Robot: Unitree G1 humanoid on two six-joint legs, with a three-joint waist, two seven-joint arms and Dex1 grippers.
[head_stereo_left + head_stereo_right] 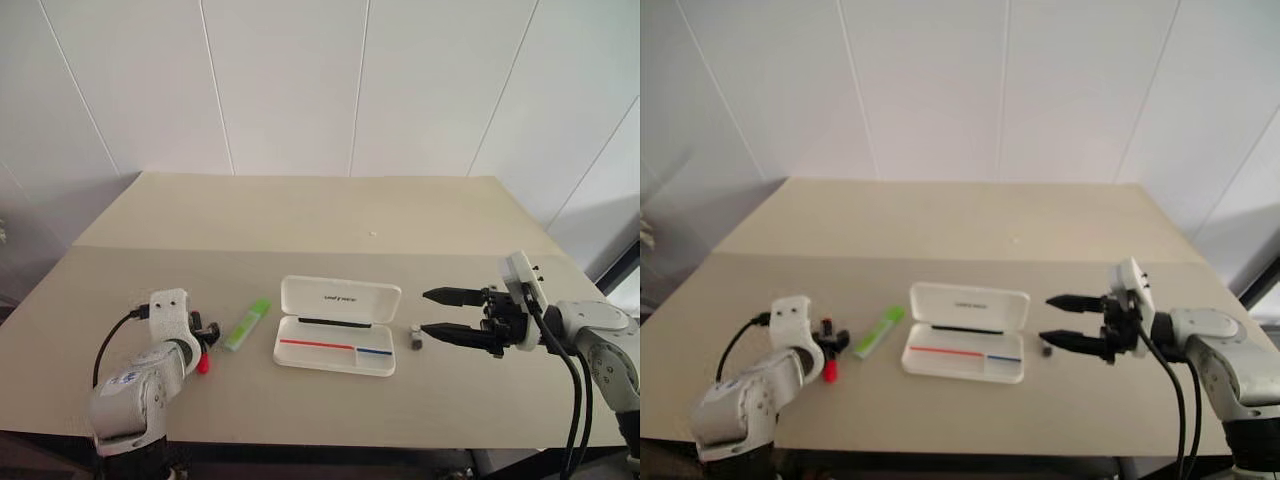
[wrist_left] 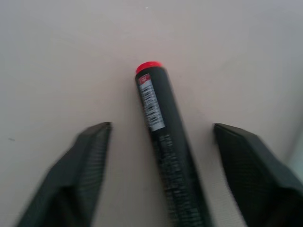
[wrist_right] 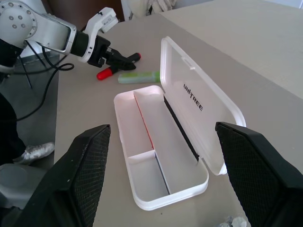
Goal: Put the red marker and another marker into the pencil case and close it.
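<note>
The red marker (image 2: 161, 142), black-barrelled with a red cap (image 1: 203, 365), lies on the table at the left. My left gripper (image 1: 207, 335) is lowered over it. Its fingers are open on either side of the barrel without touching it. The light-green highlighter (image 1: 247, 324) lies just right of that gripper. The white pencil case (image 1: 340, 300) sits open mid-table with its lid tipped back and its compartments bare. My right gripper (image 1: 424, 311) hovers open to the right of the case, pointing at it, with nothing between its fingers.
A tiny grey-black block (image 1: 414, 338) sits on the table between the case and my right gripper. The beige table (image 1: 300, 215) runs back to a white panelled wall, with wide room behind the case.
</note>
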